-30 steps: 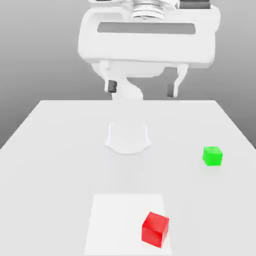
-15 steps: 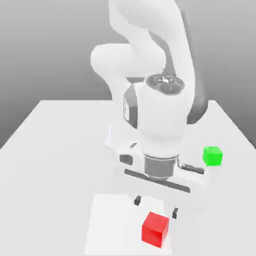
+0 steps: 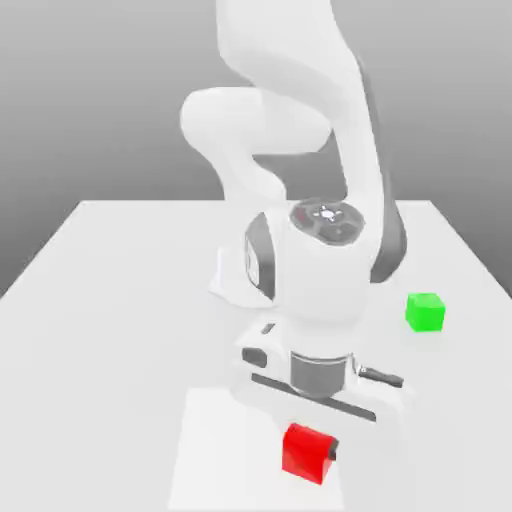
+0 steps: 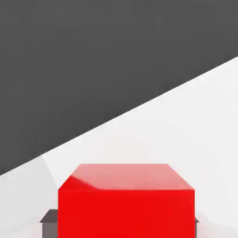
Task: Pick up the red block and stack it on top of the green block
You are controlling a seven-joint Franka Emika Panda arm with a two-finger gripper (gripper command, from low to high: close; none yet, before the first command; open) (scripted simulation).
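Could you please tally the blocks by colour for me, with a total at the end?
Red block: 1
Green block: 1
Total: 2

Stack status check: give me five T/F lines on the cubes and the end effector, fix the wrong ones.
1. The end effector is closed on the red cube. True.
2. The red cube is stacked on the green cube. False: the green cube stands apart from it, with nothing on top.
3. In the exterior view, the green cube is farther right than the red cube. True.
4. The green cube stands on the white square. False: it stands on the light grey tabletop, off that square.
5. The red cube has a finger on each of two opposite sides. True.
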